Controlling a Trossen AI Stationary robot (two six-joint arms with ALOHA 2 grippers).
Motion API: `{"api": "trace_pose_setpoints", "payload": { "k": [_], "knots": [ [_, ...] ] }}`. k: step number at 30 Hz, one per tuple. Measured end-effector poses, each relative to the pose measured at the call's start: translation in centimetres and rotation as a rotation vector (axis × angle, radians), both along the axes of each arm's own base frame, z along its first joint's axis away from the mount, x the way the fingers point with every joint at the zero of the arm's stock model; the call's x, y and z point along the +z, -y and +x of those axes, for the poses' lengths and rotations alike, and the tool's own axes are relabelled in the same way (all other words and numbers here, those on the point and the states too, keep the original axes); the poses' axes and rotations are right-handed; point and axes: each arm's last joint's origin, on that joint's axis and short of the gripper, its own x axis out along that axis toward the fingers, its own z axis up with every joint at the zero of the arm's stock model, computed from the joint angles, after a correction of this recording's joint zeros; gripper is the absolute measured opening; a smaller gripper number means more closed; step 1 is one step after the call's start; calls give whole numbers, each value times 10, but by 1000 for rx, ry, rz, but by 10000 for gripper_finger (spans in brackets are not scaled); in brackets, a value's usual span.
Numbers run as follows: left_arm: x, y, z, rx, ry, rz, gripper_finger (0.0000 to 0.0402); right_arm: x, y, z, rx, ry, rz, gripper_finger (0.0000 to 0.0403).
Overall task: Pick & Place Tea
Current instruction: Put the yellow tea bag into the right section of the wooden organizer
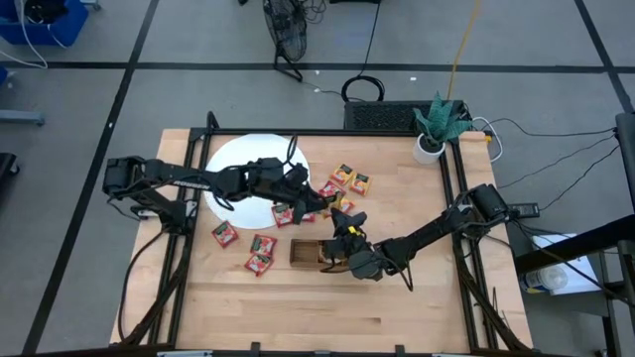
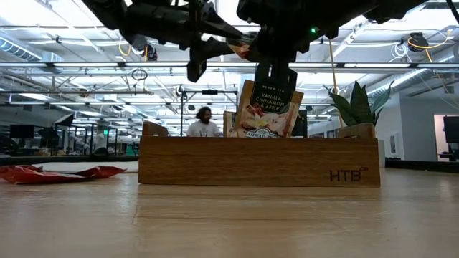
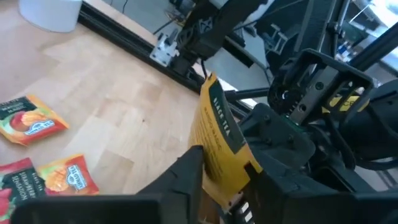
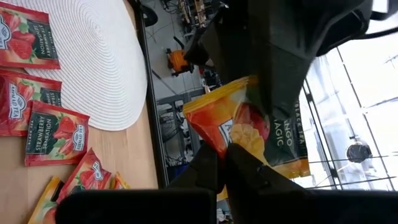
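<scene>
High view: left gripper (image 1: 316, 198) and right gripper (image 1: 342, 224) met above wooden tray (image 1: 306, 254); right gripper pinched orange-yellow sachet (image 3: 214, 140); red sachets (image 1: 260, 254) lay on surface (image 1: 417, 307).

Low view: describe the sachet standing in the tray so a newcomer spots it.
Find the long wooden tray stamped HTB. One sachet stands upright in it, rising above its wall. It is pale tan, printed Vanilla, Cinnamon & Apple, unlike the red sachets lying flat on the table.
</scene>
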Motion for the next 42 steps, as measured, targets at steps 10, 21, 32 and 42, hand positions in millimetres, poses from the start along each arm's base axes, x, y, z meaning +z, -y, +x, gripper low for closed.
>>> {"api": "trace_pose_setpoints", "payload": {
  "k": [10, 21, 32, 42],
  "knots": [
    [26, 3, 8, -23, -51, 102, 122, 0, 0, 0, 0, 1, 1, 4],
    [20, 3, 6, -49, -92, 179, 15, 0, -1, 1, 24, 4, 9, 4],
    [47, 12, 7, -71, -87, 508, 3, 26, -38, -27, -42, 468, 247, 40],
    [41, 62, 11, -261, -8, 666, 2, 40, -53, -111, 120, 791, 551, 36]
  ]
}}
